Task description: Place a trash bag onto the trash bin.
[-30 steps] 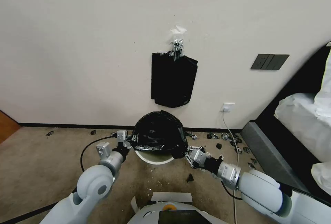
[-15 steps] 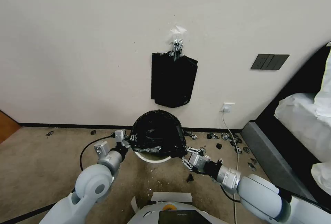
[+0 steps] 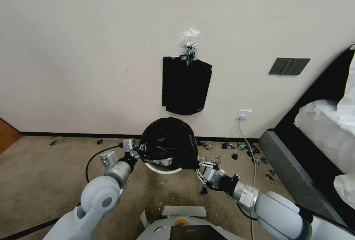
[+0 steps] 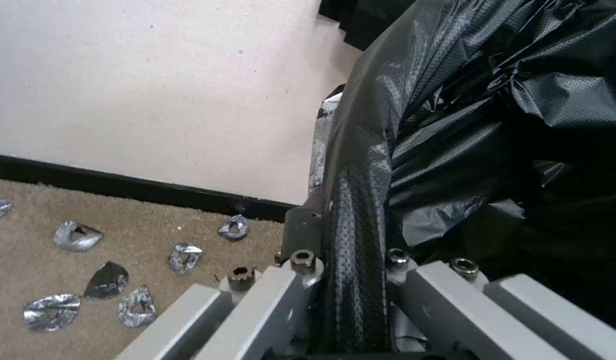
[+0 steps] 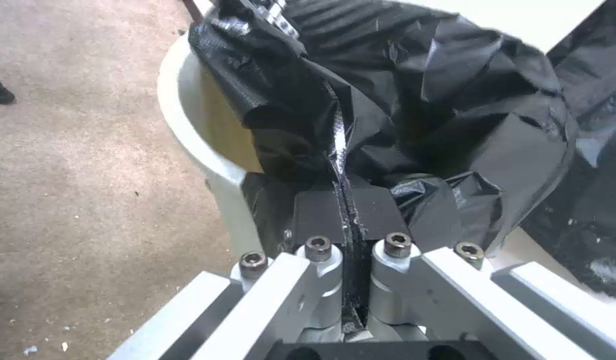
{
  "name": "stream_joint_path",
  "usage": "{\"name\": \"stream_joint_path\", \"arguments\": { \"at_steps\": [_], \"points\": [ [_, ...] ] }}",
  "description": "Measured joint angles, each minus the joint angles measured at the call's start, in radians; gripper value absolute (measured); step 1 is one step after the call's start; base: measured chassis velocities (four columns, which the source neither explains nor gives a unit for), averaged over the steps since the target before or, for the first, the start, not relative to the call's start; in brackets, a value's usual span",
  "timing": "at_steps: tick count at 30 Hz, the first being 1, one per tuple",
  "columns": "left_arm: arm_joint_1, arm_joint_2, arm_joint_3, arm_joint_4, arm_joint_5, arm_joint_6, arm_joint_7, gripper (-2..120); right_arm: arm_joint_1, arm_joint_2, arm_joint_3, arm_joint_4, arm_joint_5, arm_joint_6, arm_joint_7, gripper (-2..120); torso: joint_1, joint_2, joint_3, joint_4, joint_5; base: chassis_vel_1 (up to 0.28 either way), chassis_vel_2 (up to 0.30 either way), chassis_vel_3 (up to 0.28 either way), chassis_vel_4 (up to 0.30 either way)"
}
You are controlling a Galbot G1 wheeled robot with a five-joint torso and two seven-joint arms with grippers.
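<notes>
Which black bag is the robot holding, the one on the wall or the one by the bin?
The crinkled trash bag over the trash bin. The smooth bundle hangs untouched.

trash bag [image 3: 168, 142] hides most of trash bin [image 3: 162, 168] — small floor scraps [image 3: 236, 146] too tiny to identify.

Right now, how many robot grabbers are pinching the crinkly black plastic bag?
2. The left gripper pinches the crinkly black plastic bag at its left edge; the right gripper pinches its right edge, over the round cream-white plastic bin.

One trash bag [image 3: 168, 140], one trash bin [image 3: 162, 168], two hands, left hand [image 3: 137, 150] and right hand [image 3: 201, 166], one hanging bundle of bags [image 3: 185, 88].
</notes>
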Motion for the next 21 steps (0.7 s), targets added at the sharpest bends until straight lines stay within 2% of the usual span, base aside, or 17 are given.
{"name": "stream_joint_path", "arguments": {
  "at_steps": [2,6,7,11,15,21],
  "points": [
    [-0.006,0.0,0.002,0.0,-0.014,0.003,-0.013,1,-0.005,0.001,0.0,0.0,-0.004,0.012,-0.004,0,0.0,0.0,0.0,0.0,0.0,0.0,0.0,0.0,0.0],
    [-0.044,0.005,0.014,-0.024,-0.132,0.019,-0.098,1,-0.013,0.014,-0.015,-0.024,-0.047,0.091,-0.042,0,0.0,0.0,0.0,-0.0001,0.0,0.0,0.0,0.0,0.0],
    [-0.044,0.005,0.014,-0.024,-0.132,0.019,-0.098,1,-0.013,0.014,-0.015,-0.024,-0.047,0.091,-0.042,0,0.0,0.0,0.0,-0.0001,0.0,0.0,0.0,0.0,0.0],
    [-0.061,0.009,0.014,-0.064,-0.279,0.049,-0.194,1,0.021,0.043,-0.046,-0.103,-0.161,0.153,-0.069,0,0.0,0.0,0.0,0.0,0.0002,0.0,0.0,0.0,0.0],
    [-0.052,0.011,0.007,-0.076,-0.31,0.064,-0.224,1,0.036,0.061,-0.052,-0.165,-0.234,0.183,-0.069,0,0.0,0.0,0.0,0.0,0.0003,0.0,0.0,0.0,0.0],
    [-0.047,0.004,0.006,-0.09,-0.341,0.071,-0.257,1,0.041,0.077,-0.064,-0.223,-0.267,0.203,-0.07,0,0.0,0.0,0.0,-0.0001,0.0001,0.0,0.0,0.0,0.0]
  ]
}}
